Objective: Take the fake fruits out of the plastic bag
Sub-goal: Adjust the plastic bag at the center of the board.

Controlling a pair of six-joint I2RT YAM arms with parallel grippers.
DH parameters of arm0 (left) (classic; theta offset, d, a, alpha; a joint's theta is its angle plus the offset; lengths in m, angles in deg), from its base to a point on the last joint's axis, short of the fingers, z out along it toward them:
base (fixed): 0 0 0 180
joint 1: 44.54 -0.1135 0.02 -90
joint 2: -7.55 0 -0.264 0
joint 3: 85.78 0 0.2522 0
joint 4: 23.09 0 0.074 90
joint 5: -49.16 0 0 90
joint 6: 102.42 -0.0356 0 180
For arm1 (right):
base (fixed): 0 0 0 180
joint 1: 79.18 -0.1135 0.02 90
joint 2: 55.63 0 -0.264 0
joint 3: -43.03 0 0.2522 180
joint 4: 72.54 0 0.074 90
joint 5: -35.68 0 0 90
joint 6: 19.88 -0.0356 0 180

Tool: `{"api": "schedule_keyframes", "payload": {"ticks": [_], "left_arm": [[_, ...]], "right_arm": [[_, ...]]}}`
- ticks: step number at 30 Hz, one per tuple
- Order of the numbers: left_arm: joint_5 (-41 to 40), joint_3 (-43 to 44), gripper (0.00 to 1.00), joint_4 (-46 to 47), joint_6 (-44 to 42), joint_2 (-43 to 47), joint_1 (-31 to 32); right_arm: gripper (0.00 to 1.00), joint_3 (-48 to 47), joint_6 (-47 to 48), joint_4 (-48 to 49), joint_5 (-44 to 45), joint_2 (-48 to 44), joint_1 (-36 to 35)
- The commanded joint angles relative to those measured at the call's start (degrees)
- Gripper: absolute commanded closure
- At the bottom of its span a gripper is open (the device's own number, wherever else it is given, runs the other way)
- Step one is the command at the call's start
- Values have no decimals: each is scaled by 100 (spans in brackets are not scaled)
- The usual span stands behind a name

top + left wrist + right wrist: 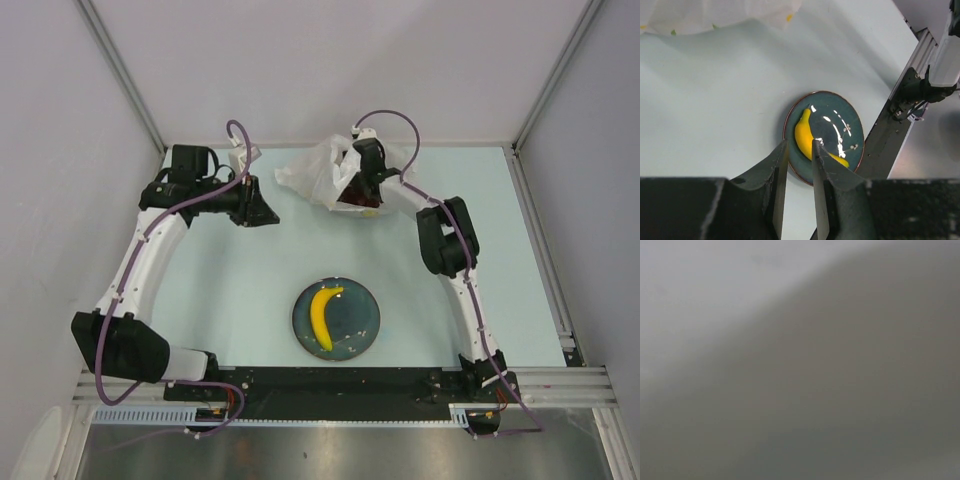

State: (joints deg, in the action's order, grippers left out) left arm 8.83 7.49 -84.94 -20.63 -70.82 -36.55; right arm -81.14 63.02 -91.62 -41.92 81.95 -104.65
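Task part done, by my judgement: one fruit out, the rest not yet out. Left gripper (268,214) hangs over the table (230,290), just left of the bag (312,168) and clear of it; its fingers (779,175) stand a little apart with nothing between them. One bag, white and crumpled, lies at the far middle of the table with its mouth toward the right arm. A dark red mass (358,203) shows at that mouth; whether it is one fruit or more cannot be told. The left wrist view shows faint yellow and green specks through the plastic, too small to count. One plate (366,318) sits near the arm bases, well apart from the bag, carrying one banana (322,316) and nothing else. Right gripper (366,190) is pushed into the bag mouth, over the red mass; its wrist view is a grey blur, so whether its fingers are apart or clamped cannot be told. Count in view: two arms, one bag, one plate, one banana out; fruits in the bag uncounted.
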Motion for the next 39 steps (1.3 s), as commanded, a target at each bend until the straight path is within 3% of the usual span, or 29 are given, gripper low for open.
{"api": "schedule_keyframes", "payload": {"ticks": [1, 5, 12, 14, 24, 33, 39], "left_arm": [[-141, 276, 70, -130, -251, -3, 27], [-203, 232, 70, -121, -269, 41, 27], [-203, 197, 70, -16, -252, 67, 19], [-203, 188, 70, 2, -252, 76, 19], [-98, 74, 69, 222, -111, 225, 27], [384, 188, 42, 511, 258, 190, 27], [737, 215, 37, 652, 512, 103, 133]], "right_arm": [[42, -1077, -240, -785, -203, 752, 192], [55, -2045, -161, -1391, -230, 1271, 236], [94, -1774, 287, -989, -291, 1079, 271], [99, -1616, 384, -857, -501, 894, 297], [100, -1247, 279, -987, -1011, -160, 297], [100, -474, -344, -1410, -1179, -1004, 341], [100, -367, -837, -1796, -1390, -1338, 341]]}}
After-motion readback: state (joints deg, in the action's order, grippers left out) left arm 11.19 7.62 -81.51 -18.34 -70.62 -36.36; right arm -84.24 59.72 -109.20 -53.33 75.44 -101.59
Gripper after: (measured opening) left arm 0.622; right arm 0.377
